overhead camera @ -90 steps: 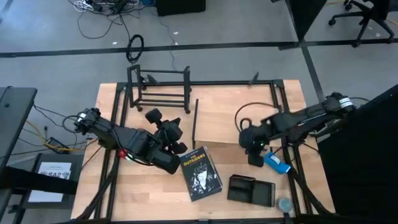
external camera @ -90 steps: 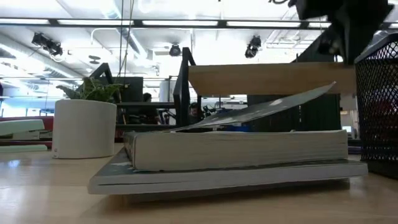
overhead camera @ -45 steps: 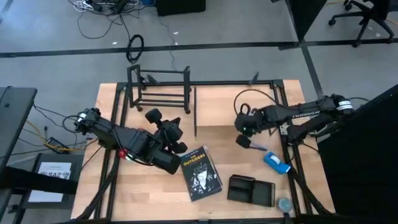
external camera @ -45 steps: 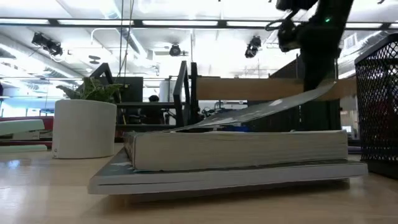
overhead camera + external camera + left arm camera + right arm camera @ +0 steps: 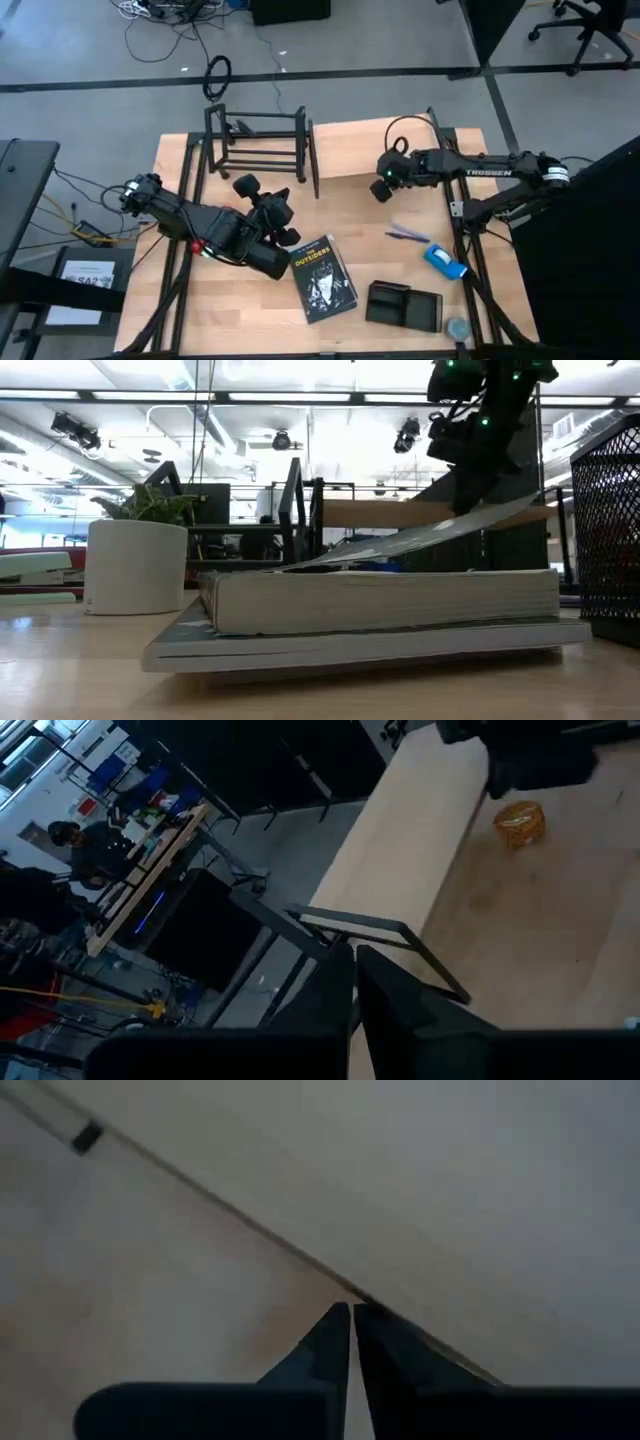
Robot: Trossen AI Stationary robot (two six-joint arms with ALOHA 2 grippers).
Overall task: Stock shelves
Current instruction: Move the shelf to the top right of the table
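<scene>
With the right gripper [image 5: 381, 189] pressed shut at the wood shelf [image 5: 365, 150] edge, probably nudging it beside the black rack [image 5: 256, 140], I park the left gripper [image 5: 283, 228], also shut, mid-table.

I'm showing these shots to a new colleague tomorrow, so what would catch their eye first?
Most striking is the right claw stretched toward the table's far middle, at the light wood shelf beside the black rack. Next, the book lying flat near the front, its cover bowed upward in the low view, with the left claw resting shut just beside it. A blue object and a black tray sit at the front right.
</scene>
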